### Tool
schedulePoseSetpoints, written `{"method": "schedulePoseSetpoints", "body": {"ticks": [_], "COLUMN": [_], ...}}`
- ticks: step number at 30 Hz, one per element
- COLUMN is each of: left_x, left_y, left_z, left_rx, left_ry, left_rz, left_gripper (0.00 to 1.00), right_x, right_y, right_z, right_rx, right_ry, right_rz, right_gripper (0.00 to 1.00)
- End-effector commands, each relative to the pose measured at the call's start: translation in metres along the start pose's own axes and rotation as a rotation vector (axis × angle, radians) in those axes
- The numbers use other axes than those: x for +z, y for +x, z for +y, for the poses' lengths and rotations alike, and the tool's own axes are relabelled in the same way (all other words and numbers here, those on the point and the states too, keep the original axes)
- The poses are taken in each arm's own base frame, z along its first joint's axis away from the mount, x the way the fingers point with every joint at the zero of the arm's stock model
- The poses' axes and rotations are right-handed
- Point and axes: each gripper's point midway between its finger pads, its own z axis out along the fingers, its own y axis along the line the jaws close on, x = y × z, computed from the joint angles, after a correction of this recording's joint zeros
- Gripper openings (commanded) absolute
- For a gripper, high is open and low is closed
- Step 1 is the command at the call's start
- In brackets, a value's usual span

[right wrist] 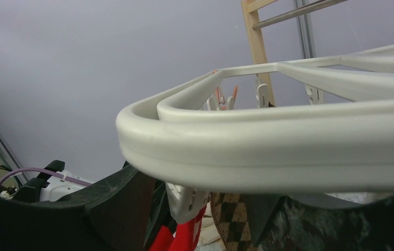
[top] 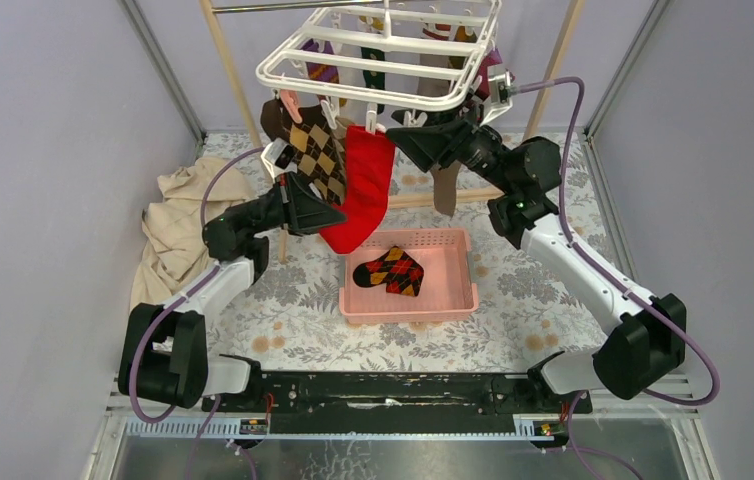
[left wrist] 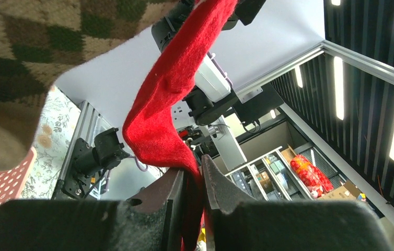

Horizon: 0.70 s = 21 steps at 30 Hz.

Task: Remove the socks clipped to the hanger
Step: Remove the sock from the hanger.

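The white hanger [top: 383,50] hangs at the top centre with several socks clipped under it. A red sock [top: 363,190] hangs at its front beside a brown-yellow argyle sock [top: 313,155]. My left gripper [top: 328,212] is shut on the red sock's lower part; the left wrist view shows the red sock [left wrist: 166,104] pinched between the fingers [left wrist: 176,196]. My right gripper [top: 398,135] is open just under the hanger's rim [right wrist: 268,146], its jaws on either side of the white clip [right wrist: 187,201] that holds the red sock [right wrist: 184,238]. The argyle sock [right wrist: 231,219] hangs right beside it.
A pink basket [top: 458,300] on the table under the hanger holds one red-yellow-black argyle sock [top: 390,270]. A beige cloth [top: 178,215] lies at the left. A light wooden pole frame [top: 228,60] stands behind the hanger. A brown sock [top: 443,190] hangs by the right arm.
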Motion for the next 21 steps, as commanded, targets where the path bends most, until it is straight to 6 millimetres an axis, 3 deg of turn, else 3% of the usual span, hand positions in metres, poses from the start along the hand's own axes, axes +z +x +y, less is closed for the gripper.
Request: {"method": "schedulePoseSetpoints", "body": {"ticks": [1, 10, 21], "left_x": [0.004, 0.006, 0.005], "left_y": [0.012, 0.017, 0.020], "left_z": [-0.005, -0.001, 0.002], "left_rx": [0.080, 0.069, 0.068], "left_ry": [0.036, 0.038, 0.033], "left_rz": [0.040, 0.053, 0.052], "left_gripper": [0.22, 0.21, 0.20], "right_x": [0.015, 0.004, -0.050], "right_y": [-0.010, 0.005, 0.040], "right_z": [0.012, 0.007, 0.007], "right_rx": [-0.085, -0.052, 0.015], "right_ry": [0.011, 0.107, 0.223], "right_rz": [-0.043, -0.073, -0.026], "right_gripper": [0.66, 0.68, 0.69]}}
